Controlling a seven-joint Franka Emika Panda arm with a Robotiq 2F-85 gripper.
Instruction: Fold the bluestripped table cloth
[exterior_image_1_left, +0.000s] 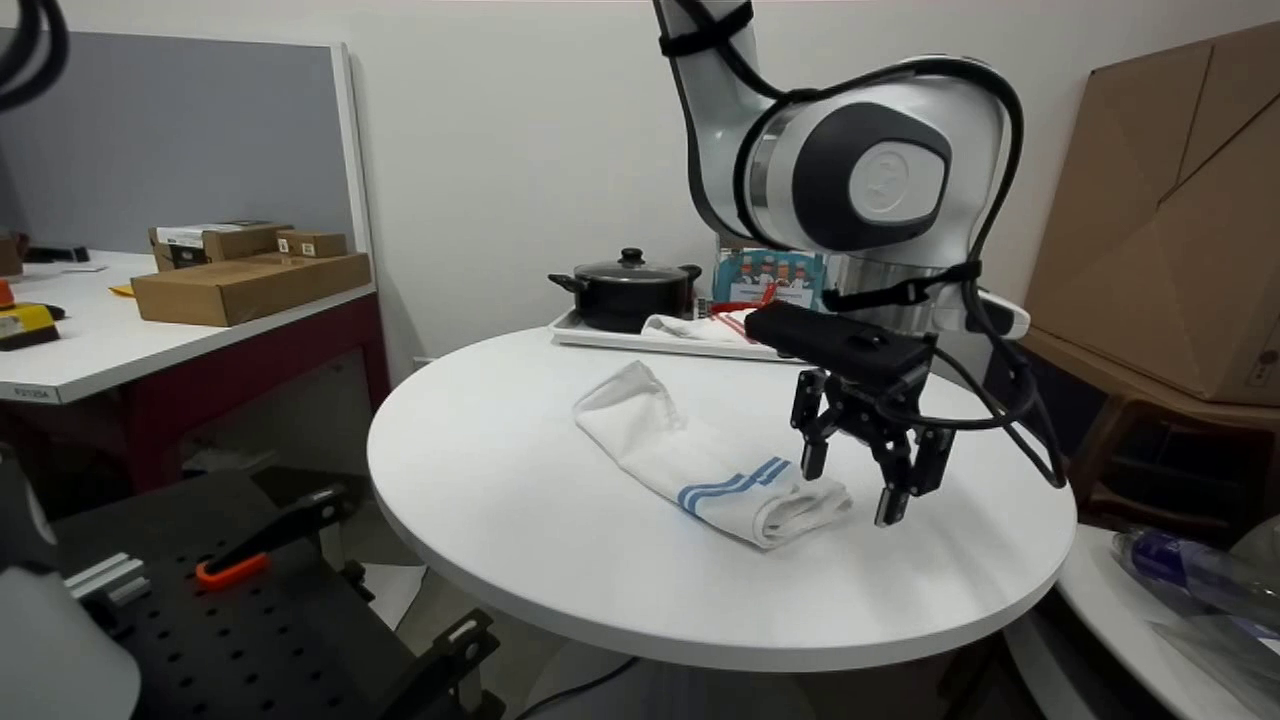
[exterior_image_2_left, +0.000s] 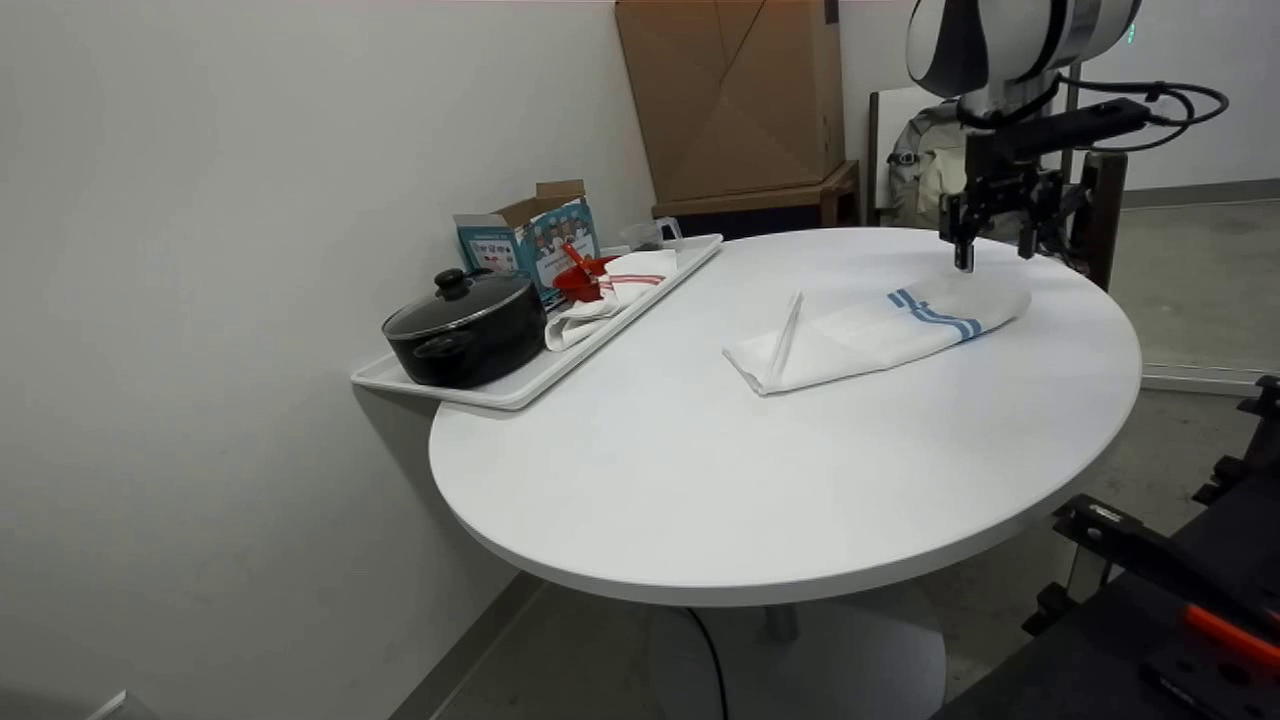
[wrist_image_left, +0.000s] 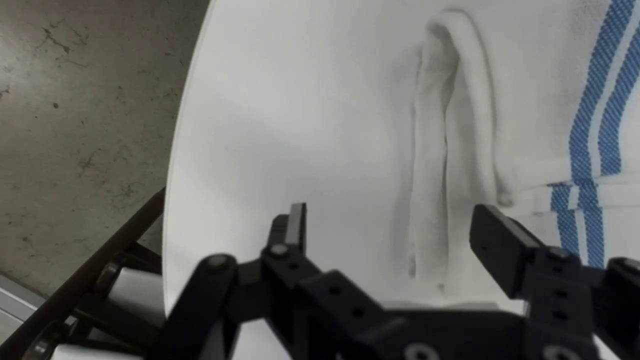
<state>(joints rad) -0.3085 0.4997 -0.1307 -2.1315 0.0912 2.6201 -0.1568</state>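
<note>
The blue-striped cloth (exterior_image_1_left: 685, 452) lies folded into a long strip on the round white table (exterior_image_1_left: 480, 480). Its blue stripes and a rolled, layered end are on the side near my gripper (exterior_image_1_left: 852, 484). In an exterior view the cloth (exterior_image_2_left: 850, 340) shows a raised fold at its far end from the gripper (exterior_image_2_left: 996, 252). In the wrist view the cloth (wrist_image_left: 530, 100) fills the right side, its folded edge lying between the finger lines. My gripper (wrist_image_left: 390, 215) is open, fingers wide apart and empty, above the table at the cloth's striped end.
A white tray (exterior_image_2_left: 540, 385) at the table's edge by the wall holds a black pot (exterior_image_2_left: 465, 330), a red-striped cloth (exterior_image_2_left: 640, 268), a red utensil (exterior_image_2_left: 580, 275) and a blue box (exterior_image_2_left: 545, 240). The table's edge (wrist_image_left: 175, 145) runs left of the gripper in the wrist view.
</note>
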